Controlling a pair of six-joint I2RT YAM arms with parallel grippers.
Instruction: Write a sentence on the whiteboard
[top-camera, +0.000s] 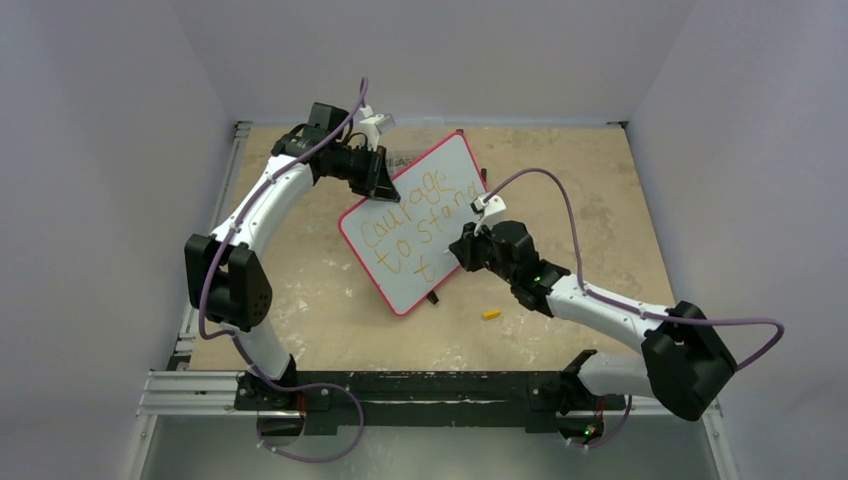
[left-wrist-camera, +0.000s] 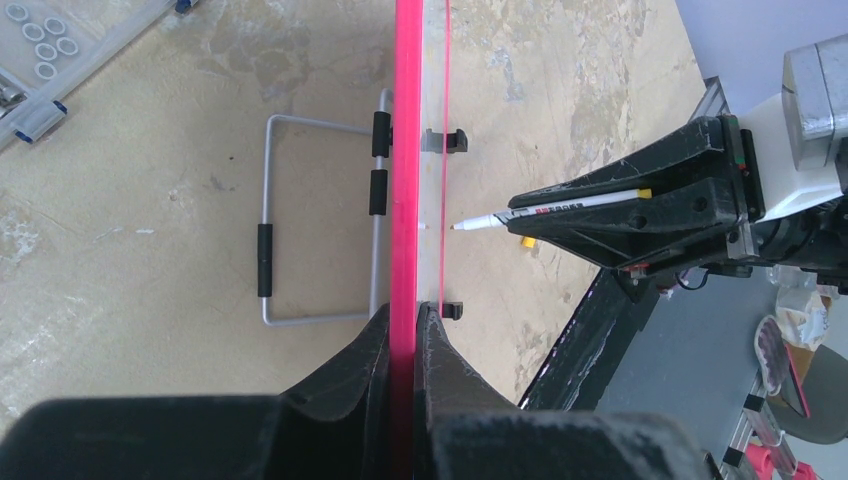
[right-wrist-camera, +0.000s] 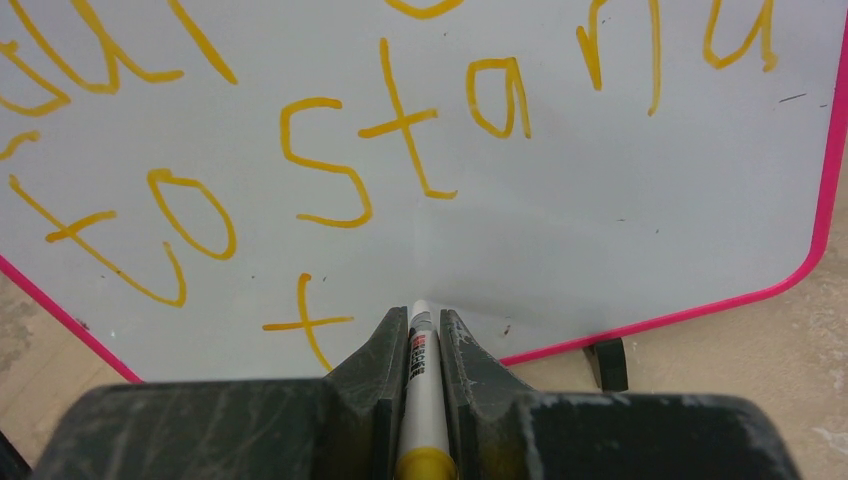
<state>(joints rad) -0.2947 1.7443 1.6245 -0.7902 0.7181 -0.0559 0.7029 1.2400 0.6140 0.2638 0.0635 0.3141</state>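
Orange-yellow sentence (right-wrist-camera: 403, 122) ends at "t" — right pincer (right-wrist-camera: 424, 330) grips marker (right-wrist-camera: 422, 385) near whiteboard (right-wrist-camera: 620, 200).

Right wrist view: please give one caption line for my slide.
A marker held in the jaws, aimed at the whiteboard under yellow writing "to stand" and a lone "t".

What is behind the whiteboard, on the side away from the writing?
The left wrist view shows a grey wire stand with black sleeves behind the whiteboard, attached near its rim. From above, the board's own face covers that side.
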